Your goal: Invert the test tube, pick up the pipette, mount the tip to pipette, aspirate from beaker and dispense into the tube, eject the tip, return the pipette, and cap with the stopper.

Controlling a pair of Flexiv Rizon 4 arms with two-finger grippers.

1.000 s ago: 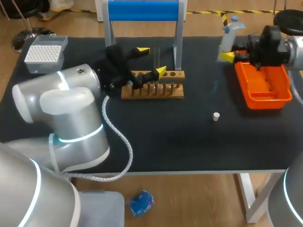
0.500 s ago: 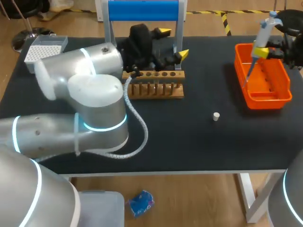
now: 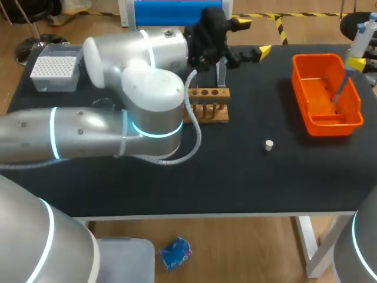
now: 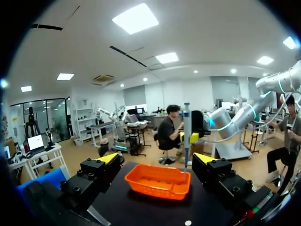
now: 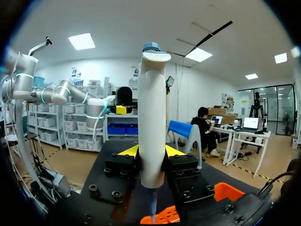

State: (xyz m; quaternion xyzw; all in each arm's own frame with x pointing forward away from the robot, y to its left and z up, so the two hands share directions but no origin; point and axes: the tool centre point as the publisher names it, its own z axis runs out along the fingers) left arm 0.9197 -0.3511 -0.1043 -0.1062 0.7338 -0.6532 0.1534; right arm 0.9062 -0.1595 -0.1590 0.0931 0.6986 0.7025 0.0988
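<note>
Orange tray (image 3: 323,126) beneath near-upright pipette (image 3: 360,36) | right gripper (image 5: 151,151) pinching pipette | left gripper (image 3: 252,37) spread, empty | tip box (image 3: 54,68) at 9 o'clock, well apart

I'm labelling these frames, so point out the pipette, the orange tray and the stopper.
pipette (image 5: 153,122): right wrist view, its white body.
orange tray (image 3: 333,127): head view, its near wall.
stopper (image 3: 268,144): head view, its middle.
</note>
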